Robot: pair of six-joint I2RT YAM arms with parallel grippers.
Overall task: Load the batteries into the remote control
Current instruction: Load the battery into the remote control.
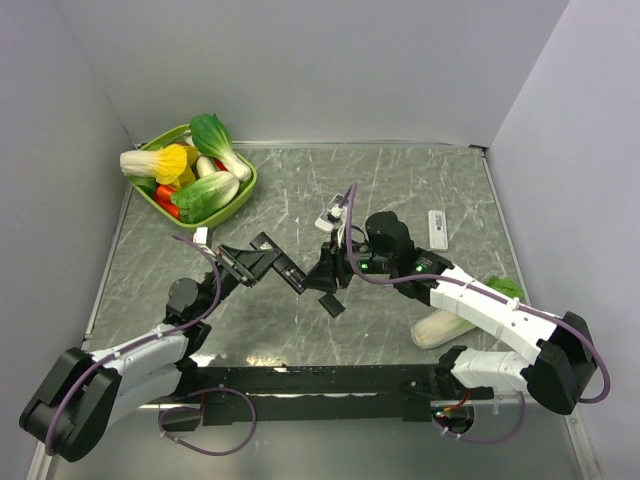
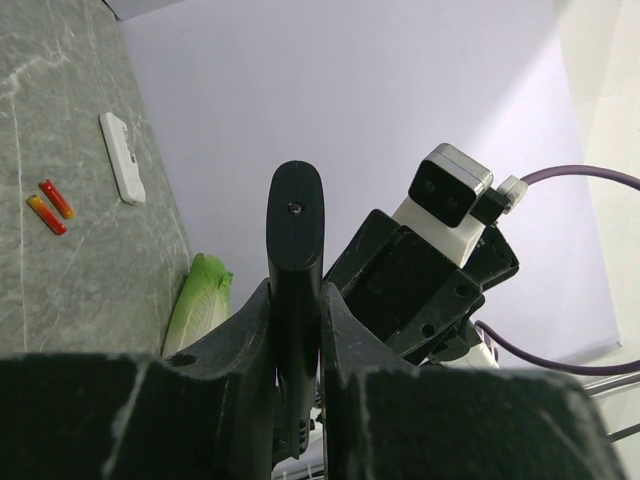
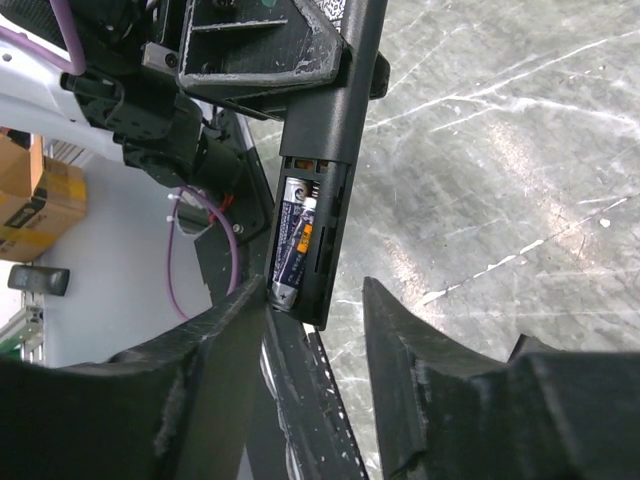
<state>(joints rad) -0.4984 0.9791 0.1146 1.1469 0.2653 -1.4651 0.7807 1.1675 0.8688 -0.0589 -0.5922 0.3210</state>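
While the left gripper [image 2: 297,320] clamps the slim black plastic remote control [image 2: 295,230], the right gripper [image 3: 312,300], jaws apart, straddles its open bay end, where a dark silver-tipped battery [image 3: 293,240] lies lengthwise along the remote.

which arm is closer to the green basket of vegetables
Left. The left arm ends front-right of the basket, jaws clamped on the remote at mid-table. The right arm sits on the remote's other side, farther from the basket.
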